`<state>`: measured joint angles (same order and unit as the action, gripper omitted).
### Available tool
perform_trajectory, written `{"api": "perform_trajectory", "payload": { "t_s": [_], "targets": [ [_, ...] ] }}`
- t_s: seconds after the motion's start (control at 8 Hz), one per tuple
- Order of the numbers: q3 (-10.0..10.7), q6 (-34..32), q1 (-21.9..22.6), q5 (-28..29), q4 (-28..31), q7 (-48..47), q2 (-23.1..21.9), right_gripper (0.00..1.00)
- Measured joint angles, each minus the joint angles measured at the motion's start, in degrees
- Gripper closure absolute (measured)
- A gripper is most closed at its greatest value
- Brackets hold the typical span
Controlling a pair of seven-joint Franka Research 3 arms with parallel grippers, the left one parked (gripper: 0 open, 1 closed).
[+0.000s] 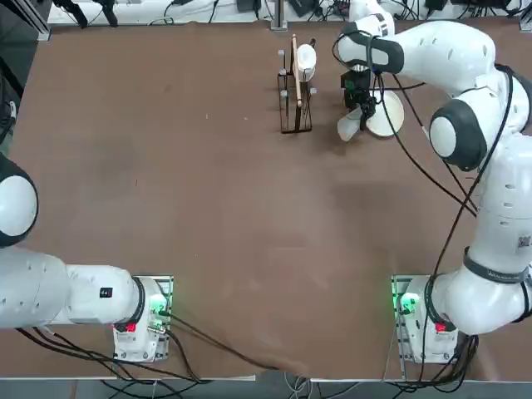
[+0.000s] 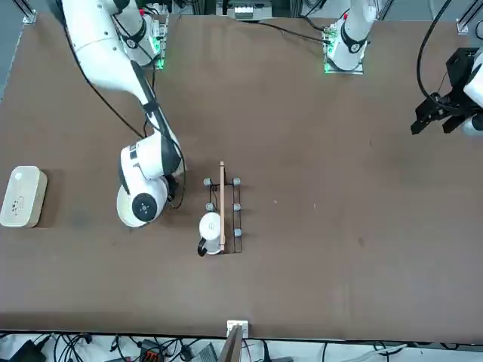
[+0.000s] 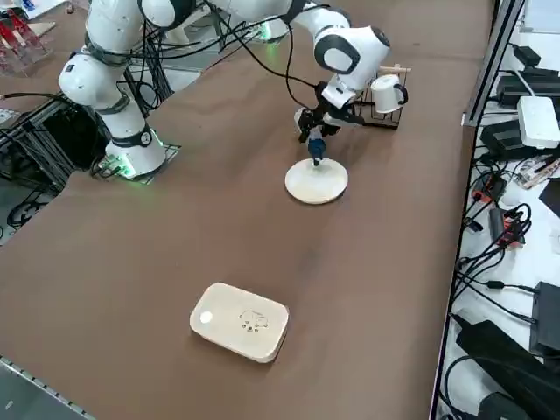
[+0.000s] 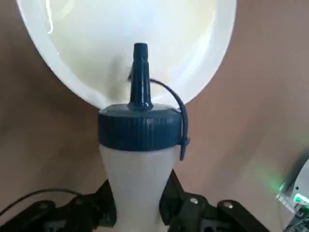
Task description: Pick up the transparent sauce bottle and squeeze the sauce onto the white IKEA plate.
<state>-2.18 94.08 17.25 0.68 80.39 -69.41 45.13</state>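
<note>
Right gripper (image 4: 137,203) clamped on transparent sauce bottle (image 4: 137,164), nozzle over white IKEA plate (image 4: 87,43); brown table (image 1: 166,191).

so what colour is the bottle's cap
Dark blue; the cap of the bottle shows best in the right wrist view.

Even, fairly bright light falls from above on the brown table (image 1: 208,191), and the shadows under the arm and beside the wire rack (image 1: 295,104) are soft and faint. In the wrist view the plate (image 4: 87,29) shines with a pale glare streak near its rim. Green lamps glow at the arm bases.
</note>
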Motion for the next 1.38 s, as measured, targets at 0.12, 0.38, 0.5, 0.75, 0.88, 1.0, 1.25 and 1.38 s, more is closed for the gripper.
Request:
{"api": "perform_trajectory", "payload": {
  "t_s": [0.12, 0.38, 0.5, 0.75, 0.88, 1.0, 1.25, 1.38],
  "targets": [
    [0.0, 0.0, -0.8, 0.7, 0.0, 3.0, 0.2, 0.63],
    [0.0, 0.0, -2.3, 1.0, 0.0, 7.0, 0.3, 0.63],
    [0.0, 0.0, -3.0, 1.1, 0.0, 8.4, 0.3, 0.63],
    [0.0, 0.0, -4.6, 1.1, -0.2, 10.8, 0.3, 0.63],
    [0.1, -0.1, -5.6, 1.1, -0.2, 11.3, 0.3, 0.63],
    [0.1, -0.2, -6.7, 1.1, -0.2, 11.5, 0.3, 0.63],
    [0.4, -3.5, -9.2, 1.1, 0.0, 11.7, 0.3, 0.63],
    [0.4, -6.0, -10.1, 1.1, 0.0, 12.0, 0.3, 0.63]
  ]
}}
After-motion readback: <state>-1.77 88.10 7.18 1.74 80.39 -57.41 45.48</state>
